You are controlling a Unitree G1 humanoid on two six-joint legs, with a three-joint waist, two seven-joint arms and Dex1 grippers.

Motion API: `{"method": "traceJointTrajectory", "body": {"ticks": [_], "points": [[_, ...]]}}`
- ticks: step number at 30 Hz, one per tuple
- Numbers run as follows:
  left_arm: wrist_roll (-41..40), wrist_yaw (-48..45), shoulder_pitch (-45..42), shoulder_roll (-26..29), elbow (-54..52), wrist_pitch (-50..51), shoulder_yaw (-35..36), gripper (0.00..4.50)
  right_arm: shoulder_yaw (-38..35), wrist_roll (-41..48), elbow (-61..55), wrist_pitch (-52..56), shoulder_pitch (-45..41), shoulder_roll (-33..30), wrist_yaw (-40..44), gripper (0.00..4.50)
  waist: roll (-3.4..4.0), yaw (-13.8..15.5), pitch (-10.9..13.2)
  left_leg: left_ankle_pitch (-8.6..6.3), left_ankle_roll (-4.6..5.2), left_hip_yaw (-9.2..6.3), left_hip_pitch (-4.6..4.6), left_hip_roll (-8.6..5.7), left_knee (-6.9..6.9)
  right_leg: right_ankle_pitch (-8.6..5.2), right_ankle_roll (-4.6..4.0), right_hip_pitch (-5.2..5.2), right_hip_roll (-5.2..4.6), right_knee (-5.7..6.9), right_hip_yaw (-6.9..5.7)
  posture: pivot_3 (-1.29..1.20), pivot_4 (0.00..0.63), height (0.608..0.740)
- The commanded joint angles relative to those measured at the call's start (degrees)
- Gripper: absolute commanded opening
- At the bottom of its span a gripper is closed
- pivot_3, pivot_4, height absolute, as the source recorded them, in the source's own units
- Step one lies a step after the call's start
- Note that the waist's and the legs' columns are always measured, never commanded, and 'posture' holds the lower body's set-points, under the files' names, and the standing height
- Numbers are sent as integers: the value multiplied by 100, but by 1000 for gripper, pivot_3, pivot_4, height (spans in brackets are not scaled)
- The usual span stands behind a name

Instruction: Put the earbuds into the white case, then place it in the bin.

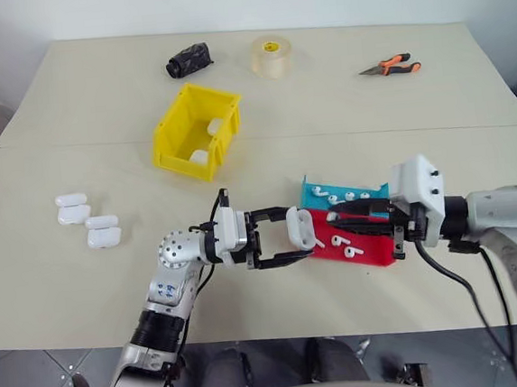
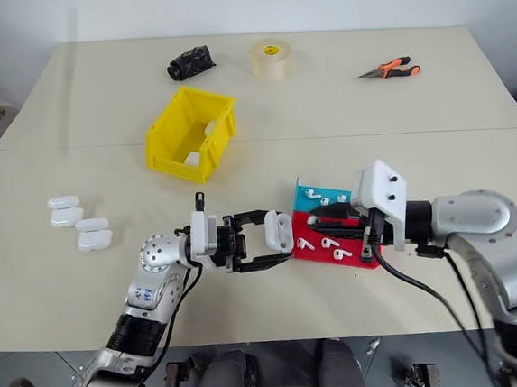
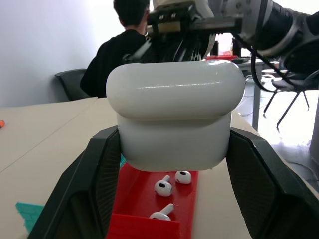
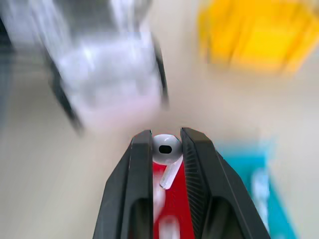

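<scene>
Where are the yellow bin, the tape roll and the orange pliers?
yellow bin (image 1: 172,151), left eye view, front outer wall.
tape roll (image 1: 272,56), left eye view, its side.
orange pliers (image 1: 399,63), left eye view, handles.

- No words, brand names, numbers or signs can be read on anything here.

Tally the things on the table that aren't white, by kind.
Yellow bin: 1
Red-and-blue tray: 1
Tape roll: 1
Orange-handled pliers: 1
Black bundle: 1
Total: 5
</scene>
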Motion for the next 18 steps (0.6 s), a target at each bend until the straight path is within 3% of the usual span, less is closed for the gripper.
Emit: {"method": "traceJointTrajectory", "body": {"ticks": [1, 6, 12, 18], "points": [[-277, -216, -94, 38, -51, 210, 96, 2781, -424, 562, -38, -275, 115, 371, -349, 465, 0, -12, 0, 0, 0, 1, 0, 0, 0, 0, 0, 0, 0, 0, 0, 0, 150, 740], [-480, -381, -197, 70, -115, 654, 189, 2781, -373, 935, -171, -294, 256, 699, -785, 465, 1, -11, 0, 1, -1, -1, 3, 0, -2, 0, 1, -1, 1, 3, 0, 0, 150, 740], [-683, -534, -361, 23, -261, 1092, 197, 2781, 47, 1049, -466, -891, 365, 1423, -1197, 465, 3, -21, -1, 1, -1, -1, 5, 0, -4, 0, 0, -2, 1, 4, 0, 0, 150, 740], [-766, -530, -381, -18, -542, 1429, 176, 2781, 522, 949, -579, -1192, 519, 1713, -1427, 465, 3, -12, -2, 1, -1, -3, 4, 0, -3, 0, 0, -2, 1, 5, -1, 0, 150, 740]]}}
